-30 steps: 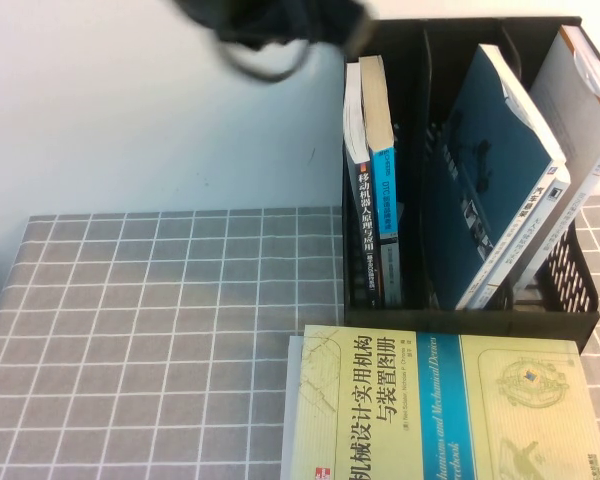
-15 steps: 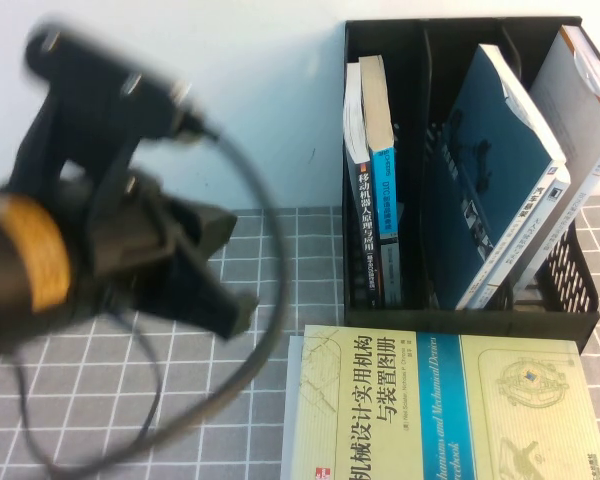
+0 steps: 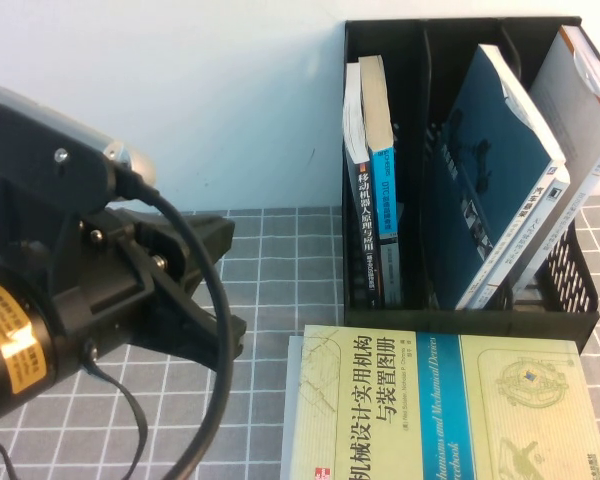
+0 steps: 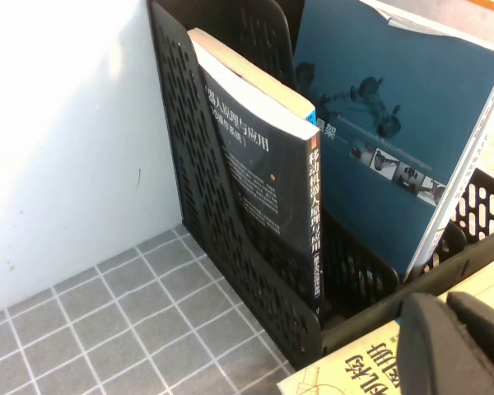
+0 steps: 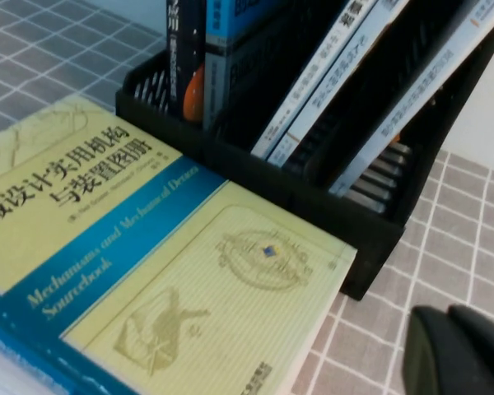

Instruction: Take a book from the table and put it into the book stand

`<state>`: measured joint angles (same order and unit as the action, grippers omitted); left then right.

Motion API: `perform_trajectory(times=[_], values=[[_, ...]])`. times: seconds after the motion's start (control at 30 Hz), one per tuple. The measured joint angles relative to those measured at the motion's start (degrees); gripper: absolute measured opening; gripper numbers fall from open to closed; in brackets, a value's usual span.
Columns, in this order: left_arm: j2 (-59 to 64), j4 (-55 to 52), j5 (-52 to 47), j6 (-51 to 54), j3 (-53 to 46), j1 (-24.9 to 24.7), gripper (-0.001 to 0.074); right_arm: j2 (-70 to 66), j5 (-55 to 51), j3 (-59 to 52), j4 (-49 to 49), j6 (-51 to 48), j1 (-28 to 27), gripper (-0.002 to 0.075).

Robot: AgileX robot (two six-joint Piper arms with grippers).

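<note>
A grey, white-gridded cloth covered the table (image 3: 280, 260). The blue-backed book (image 3: 495, 170) leaned in the perforated black book stand's (image 3: 470, 318) middle slot. Left claw (image 3: 205, 290) hovered closed, empty; right claw (image 5: 457, 354): the same.

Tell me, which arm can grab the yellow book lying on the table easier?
Probably right. The left gripper, shut, hangs higher, off to the left of the yellow book. The right gripper sits over the table past the book's corner.
</note>
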<state>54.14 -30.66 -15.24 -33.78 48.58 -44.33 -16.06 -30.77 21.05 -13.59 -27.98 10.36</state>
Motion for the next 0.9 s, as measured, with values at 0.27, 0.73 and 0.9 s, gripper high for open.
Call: perform_trajectory(times=[0.27, 0.73, 0.9], values=[[0.00, -0.25, 2.92, -0.24, 0.00, 0.00, 0.0001, 3.78, -4.39, -3.76, -0.43, -0.72, 0.00, -0.0003], [0.00, -0.46, 3.18, -0.24, 0.00, 0.00, -0.0001, 3.83, -5.17, -3.92, -0.43, -0.72, 0.00, -0.0003], [0.00, -0.27, 3.18, -0.44, 0.00, 0.00, -0.0003, 3.83, -5.21, -3.92, -0.43, -0.72, 0.00, -0.0003]])
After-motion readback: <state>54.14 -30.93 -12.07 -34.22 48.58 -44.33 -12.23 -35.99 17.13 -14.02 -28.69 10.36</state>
